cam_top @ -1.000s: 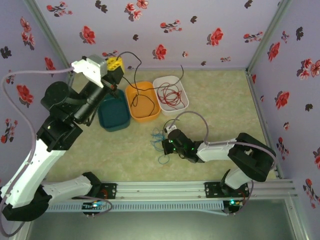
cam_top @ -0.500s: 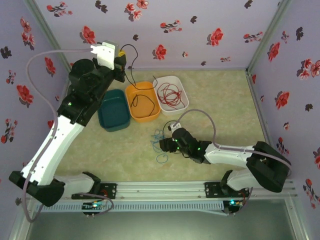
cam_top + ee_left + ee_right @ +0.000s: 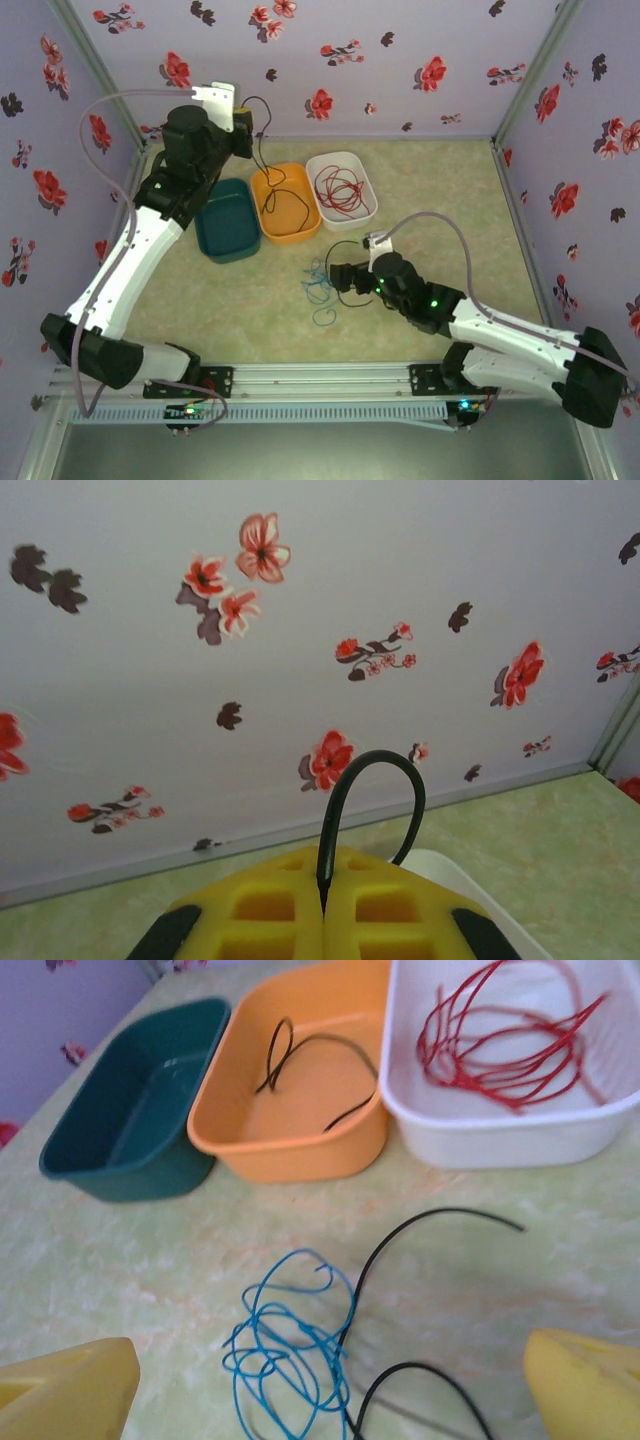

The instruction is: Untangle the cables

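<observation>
My left gripper [image 3: 244,118] is raised near the back wall, its yellow fingers [image 3: 400,910] shut on a black cable [image 3: 327,845]. That cable [image 3: 263,150] hangs down into the orange tub [image 3: 287,238], where its lower part lies [image 3: 300,1055]. The red cable [image 3: 340,188] is coiled in the white tub [image 3: 500,1140]. A blue cable [image 3: 300,1252] lies in loose loops on the table [image 3: 318,285], and a black strand [image 3: 436,1211] crosses its right side. My right gripper [image 3: 340,275] stands open just right of the blue coil, with nothing between its fingertips [image 3: 75,1390].
Three tubs stand side by side at the back: teal [image 3: 228,250] on the left, orange [image 3: 290,1150] in the middle, white [image 3: 347,221] on the right. Flowered walls close in the table on the left, back and right. Open tabletop lies right of the white tub.
My right gripper has opened and risen. The left arm has come down, still holding the black cable.
</observation>
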Motion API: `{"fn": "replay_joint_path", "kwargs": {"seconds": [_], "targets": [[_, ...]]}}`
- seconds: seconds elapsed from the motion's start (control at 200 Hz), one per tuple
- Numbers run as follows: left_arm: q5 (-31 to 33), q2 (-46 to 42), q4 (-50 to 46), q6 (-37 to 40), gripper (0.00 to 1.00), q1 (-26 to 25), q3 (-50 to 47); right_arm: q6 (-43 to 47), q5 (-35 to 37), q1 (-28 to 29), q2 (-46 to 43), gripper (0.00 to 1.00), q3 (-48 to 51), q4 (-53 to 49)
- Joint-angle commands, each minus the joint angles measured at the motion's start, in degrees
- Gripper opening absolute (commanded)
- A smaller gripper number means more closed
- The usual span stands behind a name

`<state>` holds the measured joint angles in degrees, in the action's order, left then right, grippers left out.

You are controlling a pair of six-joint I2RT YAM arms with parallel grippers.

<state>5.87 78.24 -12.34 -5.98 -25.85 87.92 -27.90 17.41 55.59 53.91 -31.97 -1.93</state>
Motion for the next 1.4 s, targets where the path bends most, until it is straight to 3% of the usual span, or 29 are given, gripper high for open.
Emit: {"fn": "replay_joint_path", "kwargs": {"seconds": [0.0,0.675,1.395], "targets": [[-0.9,1.2,-1.0,-3.3,0.0,0.4,-0.4,-1.0,7.4,-0.1,-2.7,0.99,-2.3,-6.1],[0.5,17.7,-6.3,-4.2,0.0,0.4,0.9,-3.4,12.8,-0.1,-4.8,0.99,-3.9,-12.4],[-16.2,42.3,-17.6,1.8,0.0,4.8,18.0,-5.5,15.2,-0.1,-0.9,0.99,-6.7,-17.8]]}}
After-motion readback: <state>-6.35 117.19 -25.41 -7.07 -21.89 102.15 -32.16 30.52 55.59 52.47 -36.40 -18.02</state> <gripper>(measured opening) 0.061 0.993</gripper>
